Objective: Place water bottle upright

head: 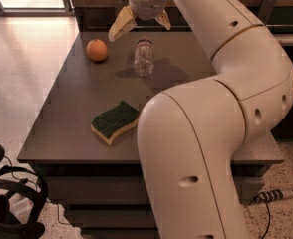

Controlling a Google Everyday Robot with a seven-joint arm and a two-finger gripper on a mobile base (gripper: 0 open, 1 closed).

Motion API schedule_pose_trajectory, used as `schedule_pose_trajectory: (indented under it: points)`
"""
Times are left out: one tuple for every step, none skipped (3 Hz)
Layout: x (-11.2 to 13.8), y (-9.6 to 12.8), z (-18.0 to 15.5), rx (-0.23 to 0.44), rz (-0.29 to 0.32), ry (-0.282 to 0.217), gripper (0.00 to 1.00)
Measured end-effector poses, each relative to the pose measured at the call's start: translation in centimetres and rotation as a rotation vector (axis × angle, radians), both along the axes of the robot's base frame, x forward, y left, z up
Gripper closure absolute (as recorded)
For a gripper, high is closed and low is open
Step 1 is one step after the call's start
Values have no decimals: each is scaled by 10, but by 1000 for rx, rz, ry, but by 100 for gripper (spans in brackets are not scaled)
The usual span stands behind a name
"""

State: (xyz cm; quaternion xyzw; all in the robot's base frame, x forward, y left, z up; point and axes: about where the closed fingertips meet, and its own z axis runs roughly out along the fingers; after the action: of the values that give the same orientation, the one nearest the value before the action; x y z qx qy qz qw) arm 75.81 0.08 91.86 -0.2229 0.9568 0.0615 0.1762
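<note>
Lying on its side in the upper middle of the frame, the water bottle (pixel 143 59) rests on the dark grey table (pixel 72 103), its white cap at the far end and its clear ribbed body catching a little light. Directly above it, at the top edge of the frame, hangs the gripper (pixel 140 30), its two fingers spread wide apart with nothing between them; the pale left-of-frame finger (pixel 120 26) slants down and outward, and the shorter finger on the other side (pixel 163 20) points down toward the right. Neither finger touches the bottle: the cap sits just under the gap between them, with a shadow of the gripper spilling across the tabletop to the right of the bottle.

An orange (pixel 96 50) lies on the table to the left of the bottle, near it but apart, below the tip of the slanting finger. A green sponge (pixel 115 122) with a yellow underside lies flat lower down, toward the front edge of the table and well apart from both bottle and orange.

The robot's thick white arm (pixel 221 133) fills the right side and lower middle of the frame, rising from the bottom, bending at the right and reaching back to the gripper at the top. A black object (pixel 9 208) sits on the speckled floor (pixel 22 73) in the lower left corner, and a cable (pixel 273 195) lies on the floor at the lower right
</note>
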Motion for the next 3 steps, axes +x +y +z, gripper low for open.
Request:
schedule_pose_trajectory:
  points:
    - [8,-2,-11,-15,-45,24,0]
    - [11,-11,-25,-34,-107,60,0]
    - [15,-18,-37,-42,-148,86,0]
